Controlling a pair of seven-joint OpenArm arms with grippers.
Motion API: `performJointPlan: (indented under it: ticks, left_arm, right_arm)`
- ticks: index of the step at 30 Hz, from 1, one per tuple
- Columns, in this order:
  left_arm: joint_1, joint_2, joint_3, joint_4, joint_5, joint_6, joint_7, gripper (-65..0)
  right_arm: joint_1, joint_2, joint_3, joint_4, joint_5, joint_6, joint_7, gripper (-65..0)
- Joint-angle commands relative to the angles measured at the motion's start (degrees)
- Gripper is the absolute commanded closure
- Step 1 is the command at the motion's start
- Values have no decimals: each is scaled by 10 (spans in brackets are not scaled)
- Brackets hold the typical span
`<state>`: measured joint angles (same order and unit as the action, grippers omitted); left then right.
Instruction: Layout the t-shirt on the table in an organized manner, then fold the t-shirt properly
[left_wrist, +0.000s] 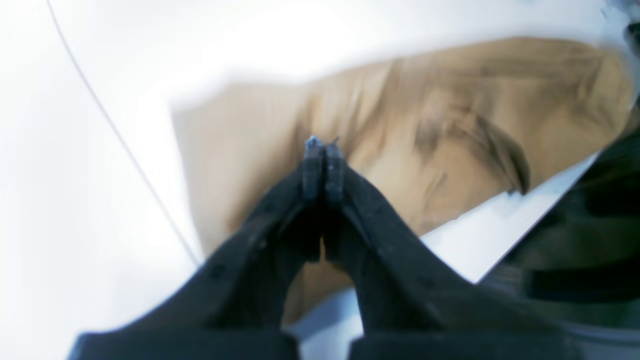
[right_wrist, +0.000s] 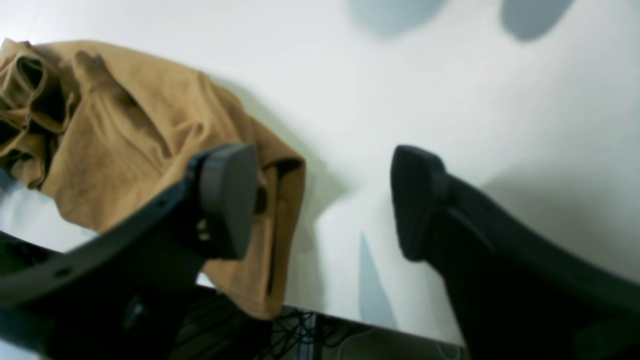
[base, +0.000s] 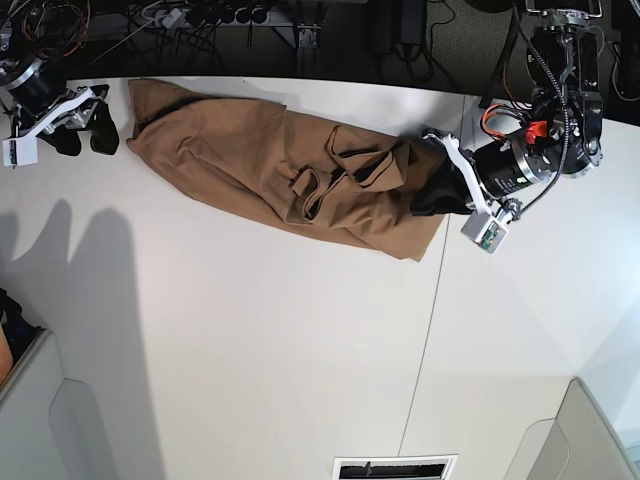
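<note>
The tan t-shirt (base: 290, 160) lies bunched and stretched in a long strip across the far part of the white table (base: 250, 350). My left gripper (base: 428, 198) hangs over the shirt's right end. In the left wrist view its fingertips (left_wrist: 314, 165) are pressed together, and this shut left gripper (left_wrist: 324, 150) shows no cloth between them above the blurred t-shirt (left_wrist: 400, 130). My right gripper (base: 85, 135) stands open just left of the shirt's left end. In the right wrist view the right gripper (right_wrist: 322, 200) is empty, with a t-shirt (right_wrist: 125, 125) sleeve edge behind its left finger.
A thin dark seam (base: 425, 340) crosses the table on the right. Grey-white bins sit at the near left corner (base: 30, 400) and near right corner (base: 590, 430). Cables (base: 200, 15) hang beyond the far edge, and the table's edge (right_wrist: 380, 327) is close under the right gripper.
</note>
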<state>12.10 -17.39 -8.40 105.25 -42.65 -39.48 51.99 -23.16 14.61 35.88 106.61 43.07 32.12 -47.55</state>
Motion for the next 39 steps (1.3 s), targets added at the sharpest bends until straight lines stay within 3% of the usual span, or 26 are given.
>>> performJointPlan:
  ticks: [1, 8, 16, 21, 24, 28, 39]
  left_arm:
    - [-3, 2, 0, -5, -12, -5, -16, 0]
    - [14, 61, 47, -21, -7, -5, -16, 0]
    - [13, 120, 148, -21, 88, -5, -58, 0]
    - [7, 115, 147, -11, 62, -5, -53, 0]
    - [6, 115, 143, 20, 25, -5, -28, 0]
    - [6, 113, 143, 65, 21, -5, -16, 0]
    - [5, 41, 126, 137, 17, -5, -16, 0]
  right_arm:
    - [1, 8, 4, 9, 11, 2, 15, -416]
    - [1, 7, 4, 9, 9, 2, 14, -416]
    - [1, -10, 4, 9, 29, 3, -3, -416]
    - [-3, -40, -1, 6, 28, 3, -3, -416]
    - [-2, -43, -17, -8, 28, 3, 2, -416]
    - [-2, -43, -45, -37, 20, 3, 17, -416]
    - [26, -44, -62, -115, 25, 2, 34, -416]
